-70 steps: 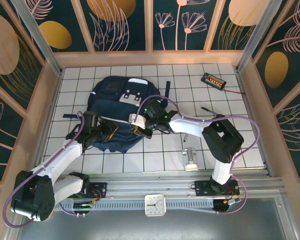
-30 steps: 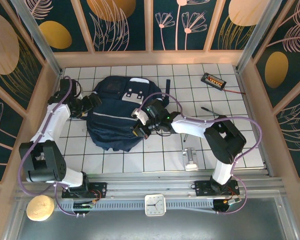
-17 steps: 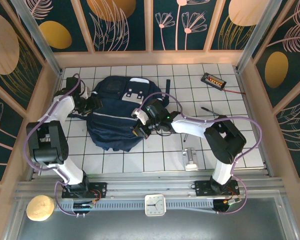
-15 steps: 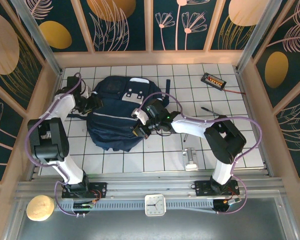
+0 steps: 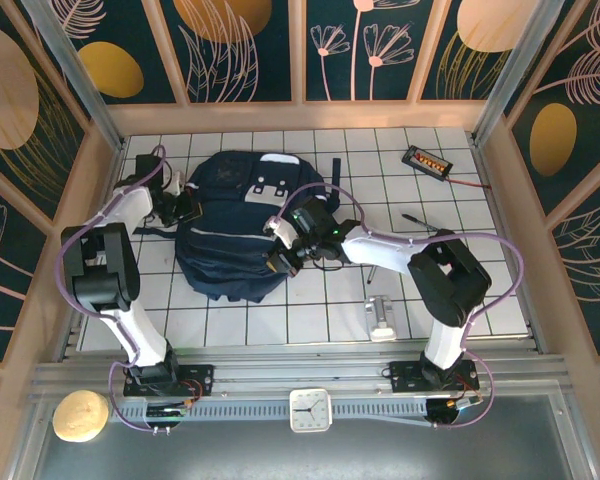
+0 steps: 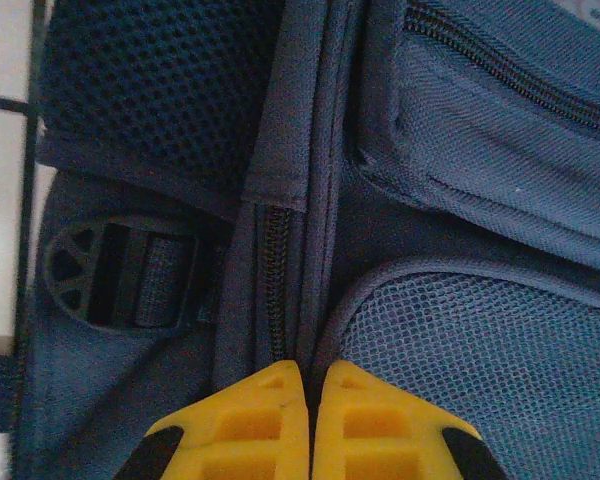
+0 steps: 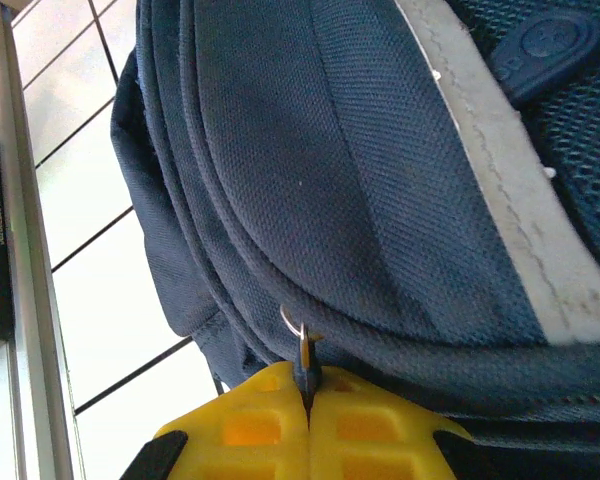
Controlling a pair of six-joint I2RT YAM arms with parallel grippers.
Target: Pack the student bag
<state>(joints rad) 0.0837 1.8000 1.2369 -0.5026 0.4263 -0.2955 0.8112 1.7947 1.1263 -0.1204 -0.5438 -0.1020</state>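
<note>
Backpack action: the large navy-blue fabric student bag with grey reflective stripes (image 5: 225, 250) lies flat, left of centre on the white tiled counter (image 5: 330, 310). Left claw (image 5: 188, 208) sits at the bag's left edge. Up close, its yellow fingertips (image 6: 260, 420) are clenched together right on a zip seam, beside a dark plastic strap buckle (image 6: 110, 275); whether they pinch anything, I can't tell. Right claw (image 5: 280, 257) is at the bag's right edge, clamped on a small dark zipper pull (image 7: 304, 362) hanging from a metal ring (image 7: 292, 322).
</note>
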